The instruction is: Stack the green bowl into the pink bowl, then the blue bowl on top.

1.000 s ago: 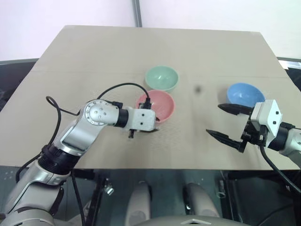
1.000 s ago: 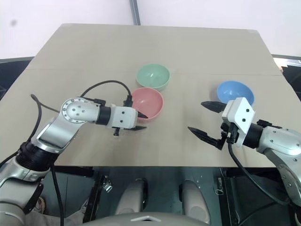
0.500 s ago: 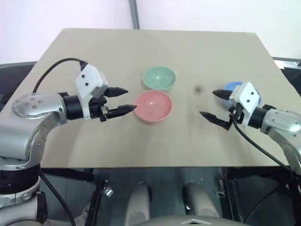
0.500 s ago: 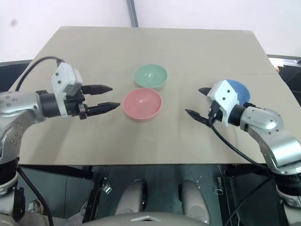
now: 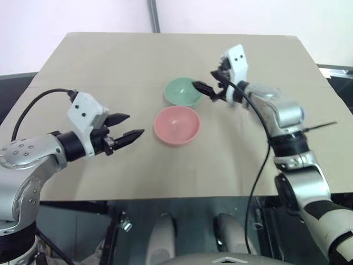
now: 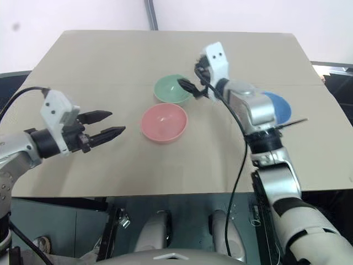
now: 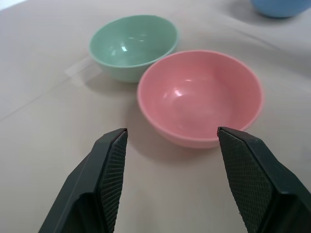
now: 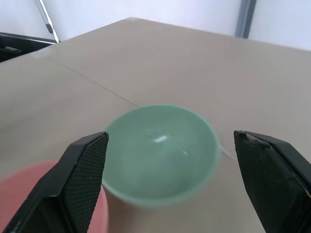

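The green bowl (image 5: 181, 93) stands upright on the tan table (image 5: 99, 66), just behind the pink bowl (image 5: 176, 126). Neither bowl holds anything. The blue bowl (image 6: 277, 108) sits to the right, partly hidden behind my right forearm. My right gripper (image 5: 205, 81) is open at the green bowl's right rim, just above it. In the right wrist view the green bowl (image 8: 160, 155) lies between and beyond the spread fingers. My left gripper (image 5: 134, 125) is open and holds nothing. It sits left of the pink bowl (image 7: 200, 97), clear of it and pointing at it.
The table's front edge runs just below my left gripper, and its back edge meets a pale wall. A dark pole (image 5: 153, 16) rises behind the table. A black cable (image 5: 41, 102) loops over my left forearm.
My right gripper swung left and forward, from beside the blue bowl to the green bowl's rim. My left gripper drew back left, away from the pink bowl. The right stayed open; the left opened wider.
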